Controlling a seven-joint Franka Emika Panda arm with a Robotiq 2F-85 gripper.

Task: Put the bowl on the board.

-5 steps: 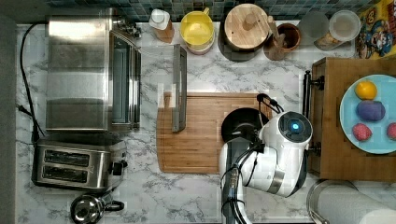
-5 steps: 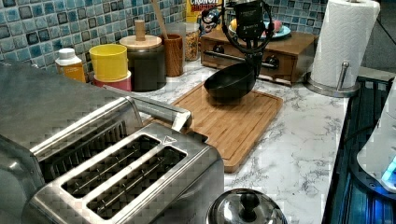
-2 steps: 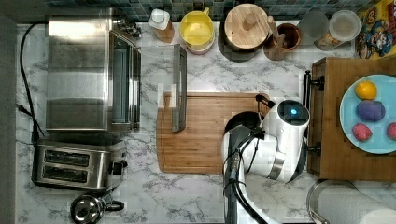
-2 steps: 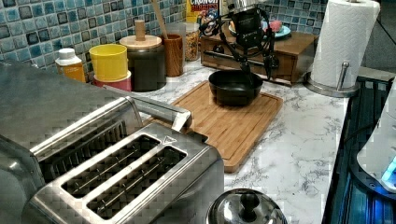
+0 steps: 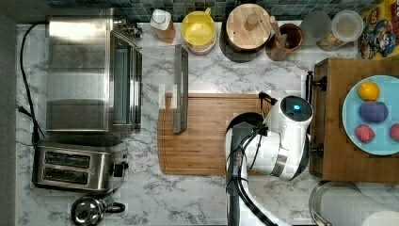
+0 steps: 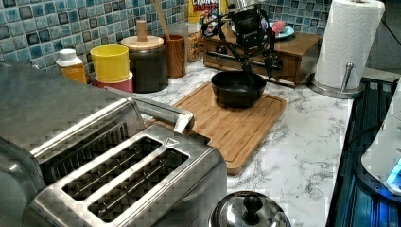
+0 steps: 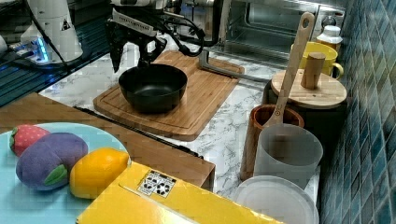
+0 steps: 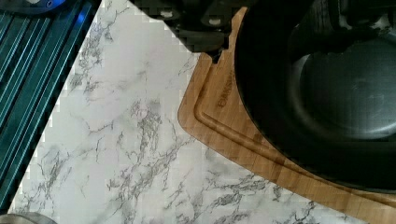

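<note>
The light is even and rather soft, coming from above, and the marble counter [image 5: 211,197] looks bright in the top view. Below the gripper [image 6: 257,68], the black bowl [image 6: 238,88] throws only a faint shadow on the board [image 6: 231,127]. The toaster [image 6: 127,184] shows pale glare. All pictures have blocky compression marks, and the wrist view is slightly blurred around the gripper.

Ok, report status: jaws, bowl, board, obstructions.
Gripper jaws open, straddling the rim. Bowl sitting flat on board, near the wooden tray. Oven door handle overhangs the board's far end, apart from bowl.
</note>
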